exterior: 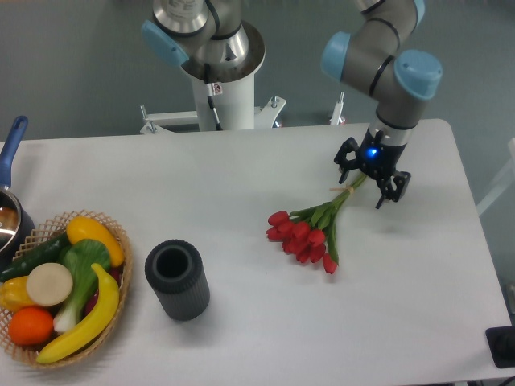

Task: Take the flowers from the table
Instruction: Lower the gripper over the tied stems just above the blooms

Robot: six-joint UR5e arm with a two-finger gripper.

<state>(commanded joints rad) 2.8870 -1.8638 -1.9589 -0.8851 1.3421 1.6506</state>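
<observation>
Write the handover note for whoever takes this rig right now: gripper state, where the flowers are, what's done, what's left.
Gripper: open, empty, poised over the stem end of the flowers.
Flowers: lying flat on the table, right of centre, red heads toward the front, stems pointing back-right under the gripper.
Done: the approach only; nothing grasped.
Left: lower, close on the stems, lift.
Also on the table: dark cylinder vase and fruit basket, both well to the left.

flowers (310,232) mid table (241,169); hand (369,178) over stem ends; cup (177,280) left, basket (121,241) far left.
</observation>
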